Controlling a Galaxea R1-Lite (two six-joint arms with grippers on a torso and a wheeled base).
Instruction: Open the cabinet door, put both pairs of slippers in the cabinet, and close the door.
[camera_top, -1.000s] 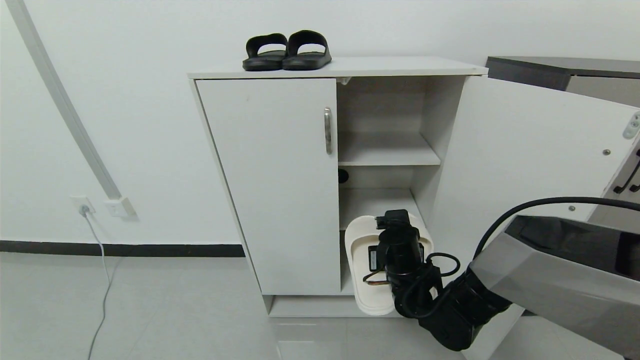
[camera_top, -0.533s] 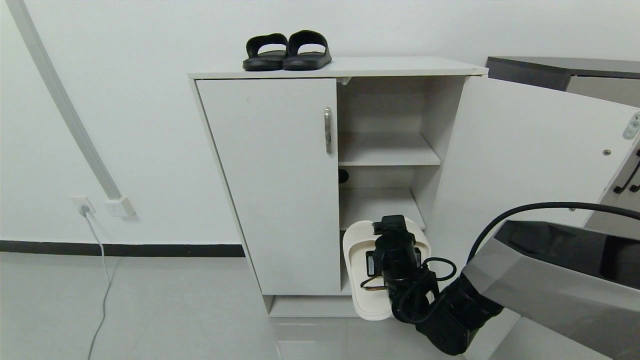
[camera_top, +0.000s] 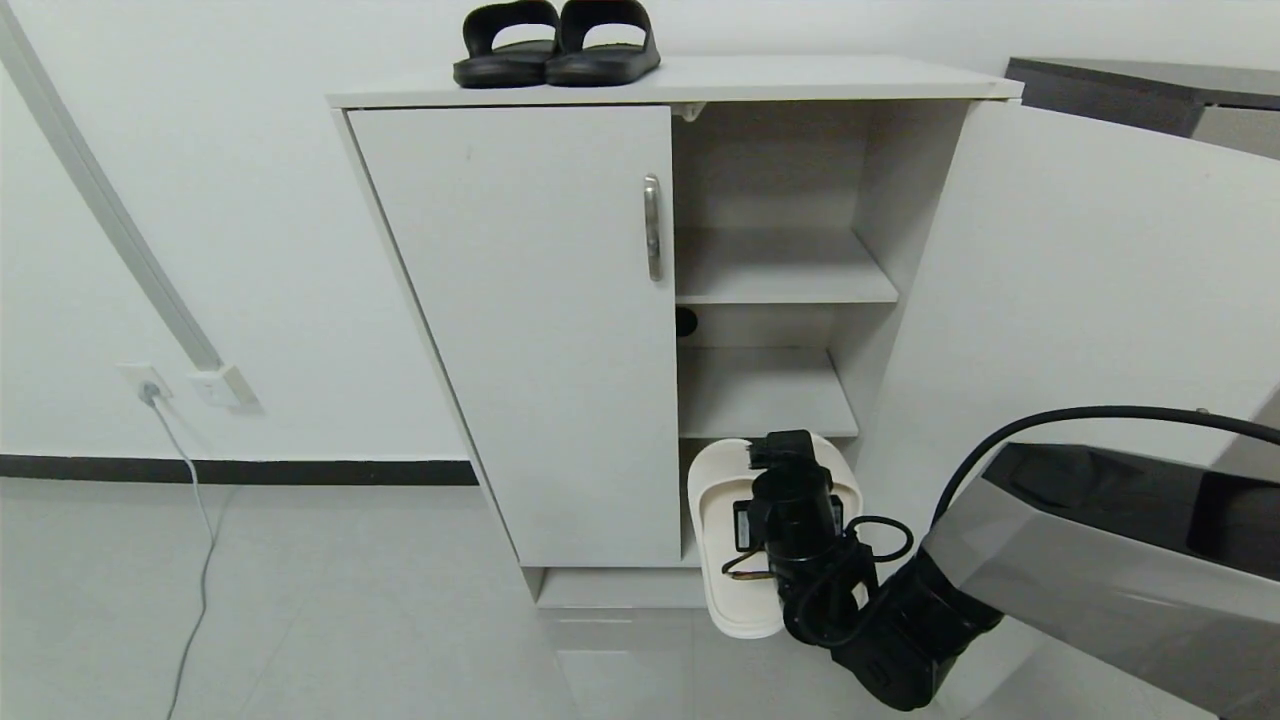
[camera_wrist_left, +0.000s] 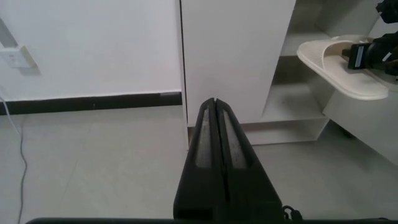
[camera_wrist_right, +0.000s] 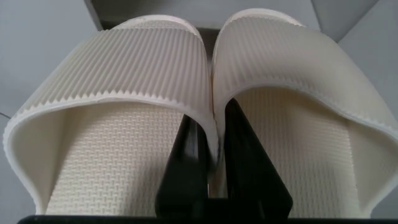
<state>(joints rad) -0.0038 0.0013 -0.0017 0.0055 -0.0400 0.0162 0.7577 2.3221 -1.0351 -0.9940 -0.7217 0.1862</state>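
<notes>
Right gripper (camera_wrist_right: 211, 144) fingers pinch the adjoining inner straps of the white slippers (camera_top: 722, 545), both held as a pair. Toes hang just short of the mouth of the cabinet (camera_top: 520, 330) bottom compartment, heels sticking out front. Right door (camera_top: 1050, 290) open, left door shut. Black slippers (camera_top: 557, 45) on cabinet top. Left gripper (camera_wrist_left: 215, 104) fingers pressed together, over the floor.

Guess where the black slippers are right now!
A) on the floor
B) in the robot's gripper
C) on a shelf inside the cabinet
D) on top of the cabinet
D: the black slippers sit side by side on the flat top of the cabinet, while the right gripper holds the white slippers down by the open bottom shelf.
</notes>
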